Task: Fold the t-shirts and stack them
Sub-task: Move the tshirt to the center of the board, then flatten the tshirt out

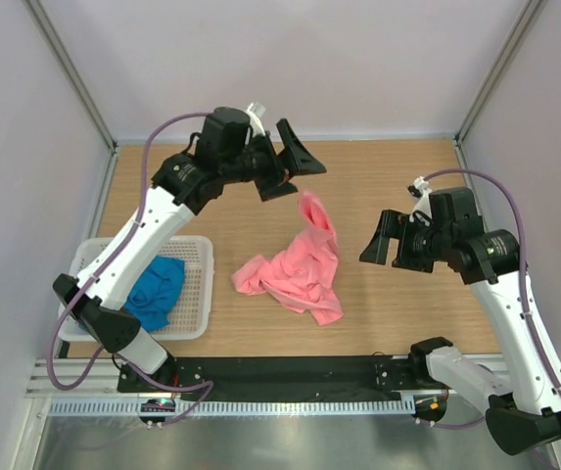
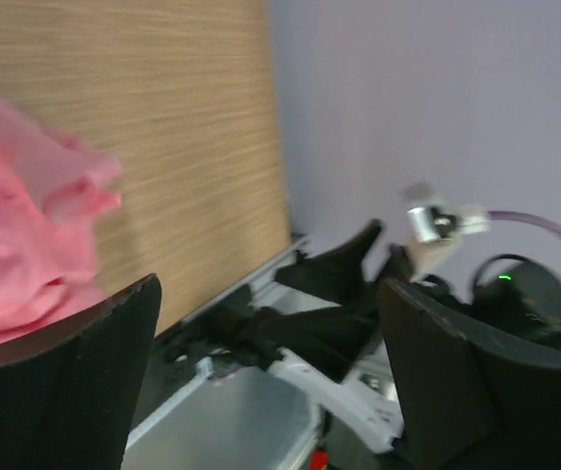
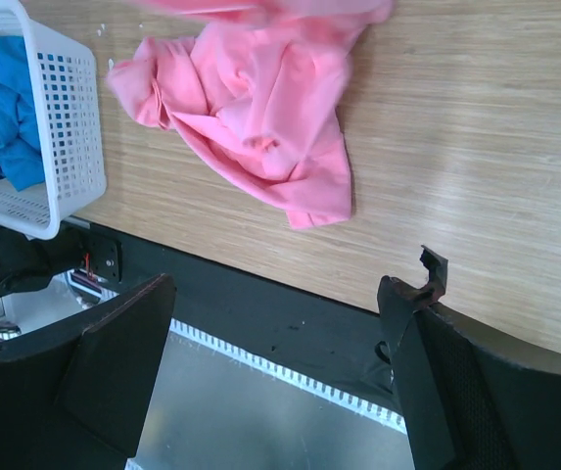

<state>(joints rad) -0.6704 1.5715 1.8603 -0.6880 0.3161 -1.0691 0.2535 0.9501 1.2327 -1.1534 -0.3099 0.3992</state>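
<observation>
pale lilac walls (image 1: 260, 59), wooden tabletop (image 1: 388, 186)

Top view, centre: pink t-shirt (image 1: 295, 269), salmon pink, plain, no print. Lower left: blue t-shirt (image 1: 158, 291), bright blue, plain too. Basket (image 1: 199, 284) white w/ grid of small square holes. Table (image 1: 388, 186) light brown, fine wood grain. Black strip (image 1: 290, 370) across bottom, dull grey metal (image 1: 290, 441) below it. Walls (image 1: 290, 59) pale lilac-grey. Left arm (image 1: 143, 230) & right arm (image 1: 515, 304) white w/ black joints. Left gripper (image 1: 304, 176) & right gripper (image 1: 380, 260) black. Cables (image 1: 153, 137) purple. Green LED (image 2: 503, 278) at right of left wrist view.
</observation>
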